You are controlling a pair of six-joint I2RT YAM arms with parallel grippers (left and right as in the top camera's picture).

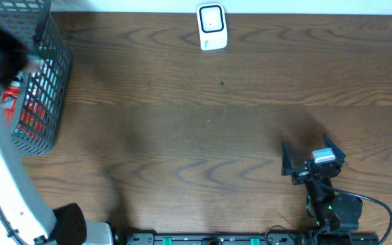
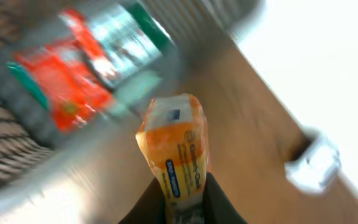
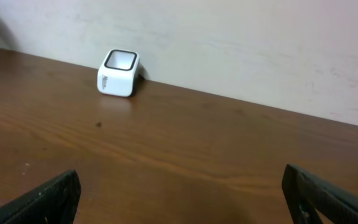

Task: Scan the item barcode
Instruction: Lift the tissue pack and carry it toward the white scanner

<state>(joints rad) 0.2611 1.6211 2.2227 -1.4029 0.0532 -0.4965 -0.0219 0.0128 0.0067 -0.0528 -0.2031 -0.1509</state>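
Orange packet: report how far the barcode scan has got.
Done: the left pincer is shut on the orange packet, near the wire basket. In hand: the blurred view suggests it is moving. Remaining: carry it to the white scanner across the table. The right pincer sits open.

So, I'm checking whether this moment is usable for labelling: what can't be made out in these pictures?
Left wrist view: motion blurs the background, and the small print on the orange plastic packet in the shut left gripper is unreadable; no barcode can be found.
Overhead: the left gripper is a black smear above the dark wire basket, hiding the packet.
The basket's red and green packs: blurred in the left wrist view, screened by mesh overhead.
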